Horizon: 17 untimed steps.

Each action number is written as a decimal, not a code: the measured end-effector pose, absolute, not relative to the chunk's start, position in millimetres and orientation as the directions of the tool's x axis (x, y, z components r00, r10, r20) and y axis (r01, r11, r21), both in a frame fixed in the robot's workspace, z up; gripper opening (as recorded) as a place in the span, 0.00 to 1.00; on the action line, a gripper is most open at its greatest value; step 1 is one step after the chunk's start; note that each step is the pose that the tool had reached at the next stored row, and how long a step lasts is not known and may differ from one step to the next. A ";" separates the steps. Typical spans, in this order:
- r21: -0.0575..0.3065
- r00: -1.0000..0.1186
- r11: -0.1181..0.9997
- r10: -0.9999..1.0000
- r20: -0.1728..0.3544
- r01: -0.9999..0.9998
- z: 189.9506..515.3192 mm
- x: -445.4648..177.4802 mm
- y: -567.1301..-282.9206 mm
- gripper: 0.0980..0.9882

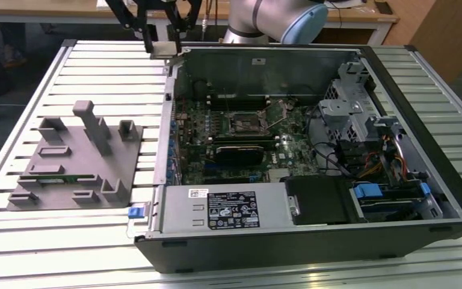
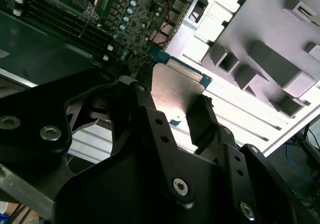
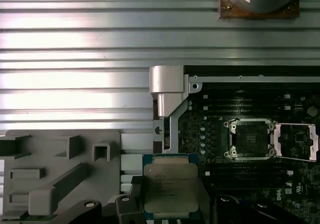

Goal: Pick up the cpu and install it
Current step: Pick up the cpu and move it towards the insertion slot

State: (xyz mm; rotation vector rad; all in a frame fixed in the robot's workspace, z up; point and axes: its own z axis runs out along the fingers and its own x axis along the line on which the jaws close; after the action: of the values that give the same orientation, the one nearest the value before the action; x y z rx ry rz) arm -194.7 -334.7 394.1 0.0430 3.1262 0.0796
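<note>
My gripper point(image 1: 160, 43) hangs at the back of the exterior view, over the far corner of the open computer case point(image 1: 423, 150) on that view's left. It is shut on the cpu point(image 1: 164, 49), a small flat square chip with a pale silver top. In both wrist views the cpu point(image 2: 175, 91) point(image 3: 171, 186) sits between the black fingers point(image 2: 202, 124), held by its edges above the slatted table. The empty processor socket point(image 1: 243, 123) point(image 3: 248, 138) on the motherboard lies uncovered, its metal load plate point(image 3: 297, 141) swung aside.
A grey plastic tray point(image 1: 74, 162) point(image 3: 55, 169) with raised blocks lies on the slatted table point(image 1: 94, 66) at the exterior view's left of the case. Inside the case are a black ridged block point(image 1: 237, 153), drive cages point(image 1: 351, 114) and cables. The arm's base point(image 1: 275, 21) stands behind the case.
</note>
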 end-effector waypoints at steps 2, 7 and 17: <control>0.051 -1.000 0.998 0.027 -0.013 0.026 393.9 -192.5 -332.8 0.48; 0.051 -1.000 0.998 0.025 -0.013 0.024 393.6 -187.3 -327.6 0.48; 0.051 -1.000 0.999 0.020 -0.013 0.019 393.1 -177.5 -317.7 0.48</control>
State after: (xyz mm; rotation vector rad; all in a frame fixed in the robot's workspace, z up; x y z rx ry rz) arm -177.5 -317.7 393.1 0.0307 3.1266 0.0798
